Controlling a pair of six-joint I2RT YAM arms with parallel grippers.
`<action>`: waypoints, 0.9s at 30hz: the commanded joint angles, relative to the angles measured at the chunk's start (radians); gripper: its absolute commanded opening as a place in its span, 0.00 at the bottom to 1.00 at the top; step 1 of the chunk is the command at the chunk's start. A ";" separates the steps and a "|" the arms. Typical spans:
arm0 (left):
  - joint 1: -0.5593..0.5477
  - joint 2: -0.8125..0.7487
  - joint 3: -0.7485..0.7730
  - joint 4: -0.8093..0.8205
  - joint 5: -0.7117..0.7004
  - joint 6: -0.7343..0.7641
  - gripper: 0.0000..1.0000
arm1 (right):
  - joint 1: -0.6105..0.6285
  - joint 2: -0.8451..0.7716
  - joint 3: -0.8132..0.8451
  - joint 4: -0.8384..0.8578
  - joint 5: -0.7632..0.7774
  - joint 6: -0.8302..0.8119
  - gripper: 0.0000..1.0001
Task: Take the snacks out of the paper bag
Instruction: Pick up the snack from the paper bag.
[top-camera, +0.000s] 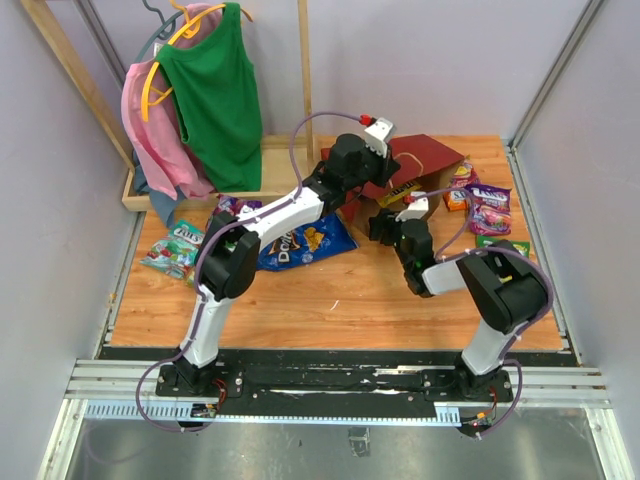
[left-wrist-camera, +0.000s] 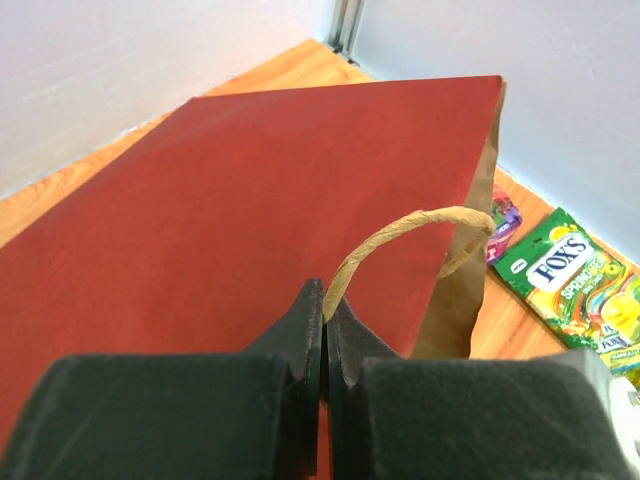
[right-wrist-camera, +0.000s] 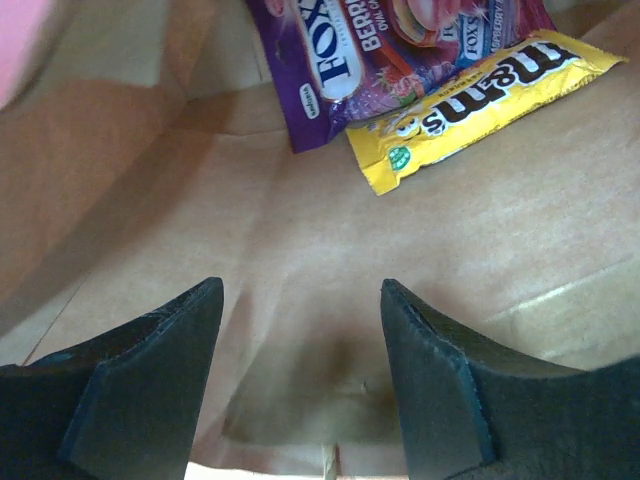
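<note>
Left jaws are clenched on the cord handle (left-wrist-camera: 400, 235) of the paper bag (left-wrist-camera: 230, 230), pinching it right at the tips. My read is that lifting the handle props the mouth open so the other arm can get in. The bag lies tilted on its side at the back of the table (top-camera: 330, 310), just right of centre, red face up, mouth toward the right arm.

Right jaws are released and spread apart, nothing between them, pointing into the bag's brown inside. Deeper in, a purple Fox's packet (right-wrist-camera: 380, 60) overlaps a yellow m&m's packet (right-wrist-camera: 470, 110). Both lie flat on the kraft wall, and neither touches the tips. The spread looks set for pinching one flat packet, probably the yellow one's near corner, since it's closest.

Out on the table:
- blue Doritos bag (top-camera: 300, 245) under the left arm
- teal packet (top-camera: 172, 250) near the left edge
- purple candy bags (top-camera: 490, 205) right of the bag
- green Fox's packet (left-wrist-camera: 570, 280) just beside the bag's mouth

Task looks partly done, with at least two snacks left inside.

Risks: the glossy flat packets may slide on the paper instead of lifting, the tips could snag the kraft, and the thin cord could slip from the pinch.
</note>
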 joint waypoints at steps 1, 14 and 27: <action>0.004 0.013 0.036 -0.014 -0.035 -0.020 0.00 | -0.047 0.081 0.047 0.129 0.036 0.179 0.65; 0.006 -0.011 0.046 -0.049 -0.066 -0.047 0.00 | -0.135 0.168 0.123 0.043 0.114 0.484 0.65; 0.006 -0.029 0.065 -0.078 -0.031 -0.088 0.00 | -0.147 0.241 0.298 -0.204 0.129 0.653 0.67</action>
